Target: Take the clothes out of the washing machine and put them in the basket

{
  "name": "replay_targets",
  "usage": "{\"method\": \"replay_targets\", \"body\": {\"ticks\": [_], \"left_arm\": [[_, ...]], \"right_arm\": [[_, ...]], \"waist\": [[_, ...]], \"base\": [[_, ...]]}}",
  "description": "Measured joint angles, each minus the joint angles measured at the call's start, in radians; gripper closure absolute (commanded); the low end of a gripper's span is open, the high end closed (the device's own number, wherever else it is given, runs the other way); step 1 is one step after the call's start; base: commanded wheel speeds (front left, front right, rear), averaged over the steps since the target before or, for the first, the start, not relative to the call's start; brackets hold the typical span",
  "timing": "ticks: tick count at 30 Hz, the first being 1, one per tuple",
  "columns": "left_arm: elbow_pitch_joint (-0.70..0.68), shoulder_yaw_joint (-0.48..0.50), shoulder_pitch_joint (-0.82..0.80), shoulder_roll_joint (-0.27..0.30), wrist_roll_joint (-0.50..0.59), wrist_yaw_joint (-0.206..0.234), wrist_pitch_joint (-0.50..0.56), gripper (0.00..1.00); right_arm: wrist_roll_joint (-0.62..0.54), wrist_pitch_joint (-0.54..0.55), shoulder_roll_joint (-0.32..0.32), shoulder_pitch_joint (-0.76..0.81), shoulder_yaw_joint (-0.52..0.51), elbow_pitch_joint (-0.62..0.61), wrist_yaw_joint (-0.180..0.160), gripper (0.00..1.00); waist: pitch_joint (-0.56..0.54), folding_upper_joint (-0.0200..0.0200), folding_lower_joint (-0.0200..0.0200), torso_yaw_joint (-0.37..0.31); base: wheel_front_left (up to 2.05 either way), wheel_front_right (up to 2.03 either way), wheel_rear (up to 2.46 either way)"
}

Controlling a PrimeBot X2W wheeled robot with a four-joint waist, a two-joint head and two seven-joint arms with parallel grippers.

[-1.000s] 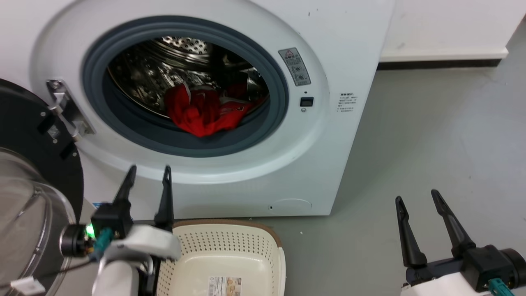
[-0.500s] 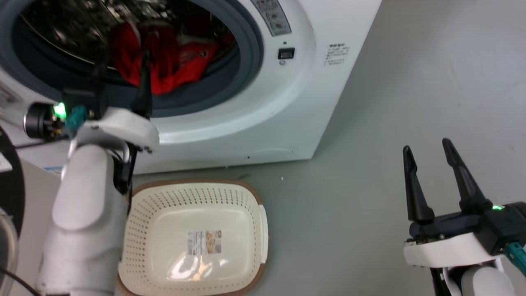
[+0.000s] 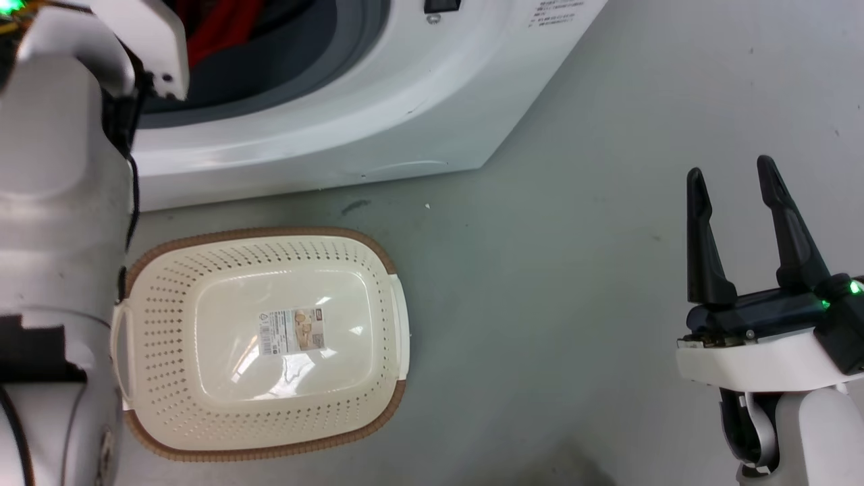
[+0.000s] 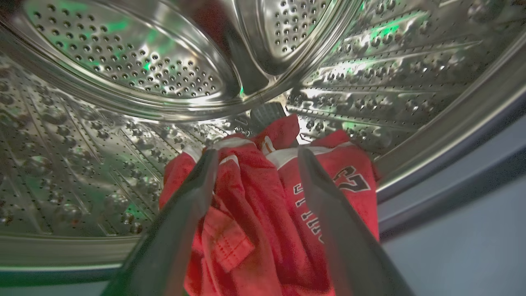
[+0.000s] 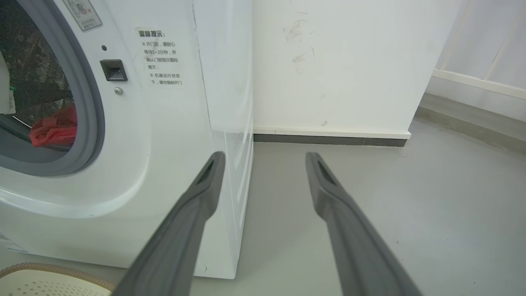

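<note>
I read 温馨提示 heading the Chinese notice (image 5: 159, 57) on the washing machine (image 5: 172, 135) front, the number 23 (image 4: 351, 181) upside down beside partly covered lettering (image 4: 306, 205) on the red clothes (image 4: 263, 230), and find the basket (image 3: 162, 378) label (image 3: 292, 331) print too small.

You have bright, even indoor light in the head view. Soft white glare sits on the bottom of the basket (image 3: 162, 391) at 6 o'clock from its label (image 3: 291, 332), and a pale sheen runs along the washing machine (image 3: 304, 142) front. In the left wrist view the drum (image 4: 123, 61) glints hard, with green reflections at 11 and 1 o'clock, and its walls bow toward the edges. The left gripper (image 4: 257, 151) fingers look soft, close to the lens. Shadows are faint.
</note>
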Motion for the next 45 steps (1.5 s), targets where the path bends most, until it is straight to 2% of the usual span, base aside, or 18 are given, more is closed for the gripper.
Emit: {"method": "replay_targets", "body": {"ticks": [6,16,22,28,29,30,31,38,45], "left_arm": [[0.105,-0.101,-0.155,0.015,0.003,-0.001,0.179,0.0],[0.223,-0.187,-0.28,0.042,-0.103,-0.001,0.412,0.0],[0.242,-0.225,-0.304,0.044,-0.145,-0.001,0.485,0.0],[0.238,-0.271,-0.315,0.052,-0.177,0.0,0.511,0.0],[0.236,-0.279,-0.316,0.053,-0.181,0.0,0.516,0.5],[0.23,-0.289,-0.315,0.056,-0.184,0.001,0.51,0.86],[0.227,-0.301,-0.314,0.061,-0.184,0.0,0.5,1.0],[0.219,-0.333,-0.276,0.065,-0.237,-0.001,0.463,1.0],[0.19,-0.374,-0.201,0.063,-0.274,-0.001,0.34,1.0]], "right_arm": [[0.021,0.0,0.0,-0.026,-0.003,-0.003,0.0,0.0],[0.05,0.0,0.0,-0.039,0.014,-0.007,0.0,0.0],[0.06,0.0,0.0,-0.049,0.012,-0.009,0.0,0.0],[0.064,0.0,0.0,-0.052,0.011,-0.01,0.0,0.0],[0.064,0.0,0.0,-0.053,0.011,-0.01,0.0,0.0],[0.064,0.0,0.0,-0.054,0.011,-0.01,0.0,0.0],[0.064,0.0,0.0,-0.055,0.011,-0.009,0.0,0.0],[0.063,0.0,0.0,-0.055,0.012,-0.001,0.0,0.0],[0.048,0.0,0.0,-0.043,0.018,0.013,0.0,0.0]], "waist": [[0.066,0.0,0.0,-0.021],[0.127,0.0,0.0,-0.054],[0.144,0.0,-0.0001,-0.065],[0.154,0.0,-0.0002,-0.069],[0.155,0.0,-0.0002,-0.069],[0.156,0.0,-0.0002,-0.068],[0.156,0.0,-0.0002,-0.068],[0.132,0.0,-0.0001,-0.064],[0.061,0.0,-0.0002,-0.053]], "base": [[0.0,0.0,0.0],[0.0,0.0,0.0],[0.0,0.0,0.0],[0.0,0.0,0.0],[0.0,0.0,0.0],[0.0,0.0,0.0],[0.0,0.0,0.0],[0.0,0.0,0.0],[0.0,0.0,0.0]]}}
